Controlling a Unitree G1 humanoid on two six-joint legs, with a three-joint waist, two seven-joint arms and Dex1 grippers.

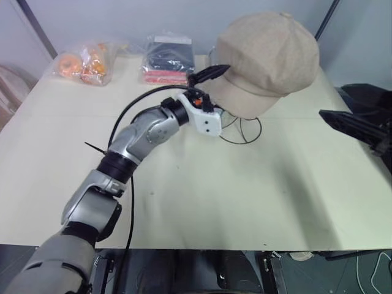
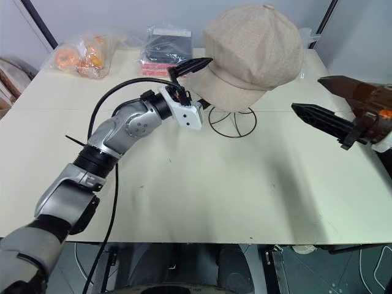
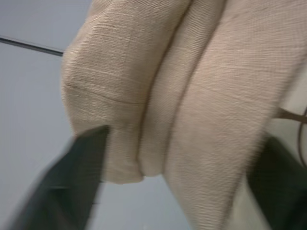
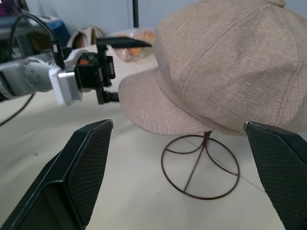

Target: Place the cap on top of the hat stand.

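The cap [image 2: 254, 52] is sitting atop the hat stand [image 2: 233, 122], brim facing left. Your left gripper [image 2: 187, 82], jaws spread and empty, is straddling that brim; your right gripper [image 2: 337, 104] is waiting open, well right.

I seem to be in a lab or test room. My work surface is a plain cream table [image 1: 202, 196] against bare grey walls [image 2: 110, 15], with packaged goods [image 1: 166, 59] on top and loose cables [image 1: 373, 269] underneath.
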